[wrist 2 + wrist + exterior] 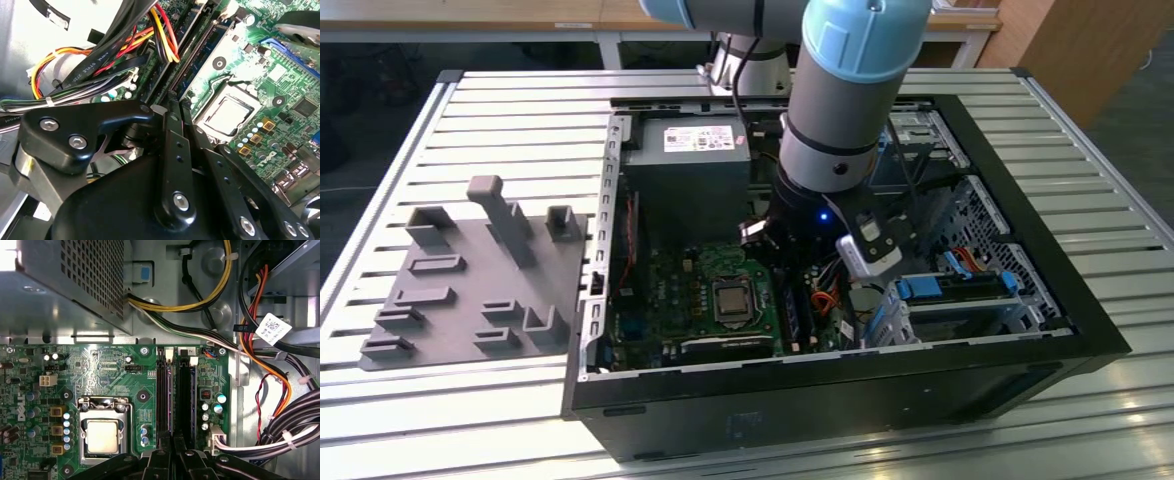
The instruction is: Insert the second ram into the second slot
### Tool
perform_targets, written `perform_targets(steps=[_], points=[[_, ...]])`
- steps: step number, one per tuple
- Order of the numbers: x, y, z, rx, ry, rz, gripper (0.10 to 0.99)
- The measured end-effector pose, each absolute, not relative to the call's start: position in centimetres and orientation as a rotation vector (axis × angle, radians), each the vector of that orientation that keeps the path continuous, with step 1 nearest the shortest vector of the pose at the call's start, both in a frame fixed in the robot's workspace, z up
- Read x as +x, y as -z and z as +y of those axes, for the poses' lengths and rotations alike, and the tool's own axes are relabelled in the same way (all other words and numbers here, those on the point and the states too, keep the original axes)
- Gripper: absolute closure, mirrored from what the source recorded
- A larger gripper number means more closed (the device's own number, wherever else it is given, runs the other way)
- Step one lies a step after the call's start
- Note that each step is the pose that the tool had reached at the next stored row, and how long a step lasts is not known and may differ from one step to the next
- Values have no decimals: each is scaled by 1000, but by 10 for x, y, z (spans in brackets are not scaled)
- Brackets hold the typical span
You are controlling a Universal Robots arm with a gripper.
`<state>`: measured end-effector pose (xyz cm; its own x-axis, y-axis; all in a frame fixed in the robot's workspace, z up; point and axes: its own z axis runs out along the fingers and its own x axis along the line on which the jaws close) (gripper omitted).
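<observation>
A thin blue second ram (170,400) stands edge-on along the memory slot nearer the processor socket (102,435). In the second wrist view, the second ram (197,52) shows its ridged face slanting away. My gripper (173,445) has its black fingers drawn close together astride the stick's near end, and the gripper (172,100) tips meet there too. The neighbouring slot (186,400) looks dark, and I cannot tell what it holds. In the exterior view my arm (834,130) reaches down into the open computer case (841,375).
Bundled cables (100,60) hang close beside the fingers. A power supply box (687,170) sits at the case's far end. Blue-tabbed drive bays (947,290) are on the exterior view's right. A grey holder block (467,280) lies on the slatted table outside the case.
</observation>
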<state>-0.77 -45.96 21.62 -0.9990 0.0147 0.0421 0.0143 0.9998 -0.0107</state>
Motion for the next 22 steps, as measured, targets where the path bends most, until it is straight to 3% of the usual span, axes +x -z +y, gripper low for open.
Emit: perform_targets(steps=[10, 11, 22], points=[[-8, -214, -460, -23, -16, -3099, 937], [-8, -214, -460, -23, -16, -3099, 875], [-8, -224, -460, -23, -16, -3099, 890]])
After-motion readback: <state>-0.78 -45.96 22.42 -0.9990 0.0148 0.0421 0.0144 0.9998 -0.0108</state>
